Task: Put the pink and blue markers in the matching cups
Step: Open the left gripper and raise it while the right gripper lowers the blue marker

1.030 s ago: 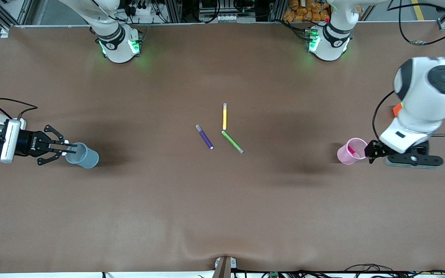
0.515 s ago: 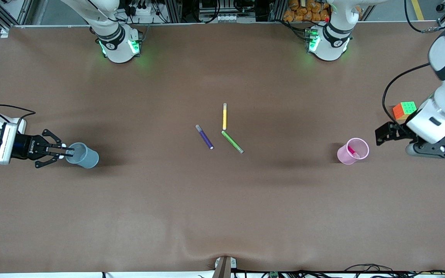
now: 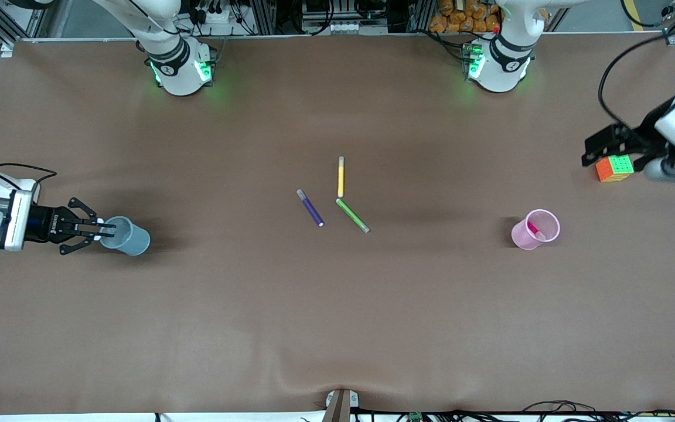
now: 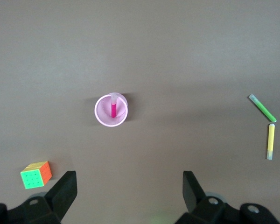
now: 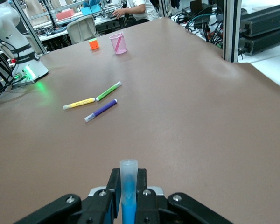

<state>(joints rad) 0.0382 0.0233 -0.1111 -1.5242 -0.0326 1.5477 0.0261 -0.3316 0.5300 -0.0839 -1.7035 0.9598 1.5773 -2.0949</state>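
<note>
The pink marker (image 3: 534, 228) stands inside the pink cup (image 3: 525, 237), leaning on its rim, toward the left arm's end of the table (image 3: 337, 328). We see the left gripper (image 3: 598, 146) high over the puzzle cube (image 3: 614, 168) near that table edge, its fingers spread wide and empty. At the right arm's end, the right gripper (image 3: 98, 228) is closed on the blue marker (image 5: 128, 186), holding it over the rim of the blue cup (image 3: 132, 237). Between the cups, in the middle, lie the yellow pen (image 3: 341, 177), green pen (image 3: 353, 215) and purple pen (image 3: 310, 207); we see broad bare tabletop all around them.
</note>
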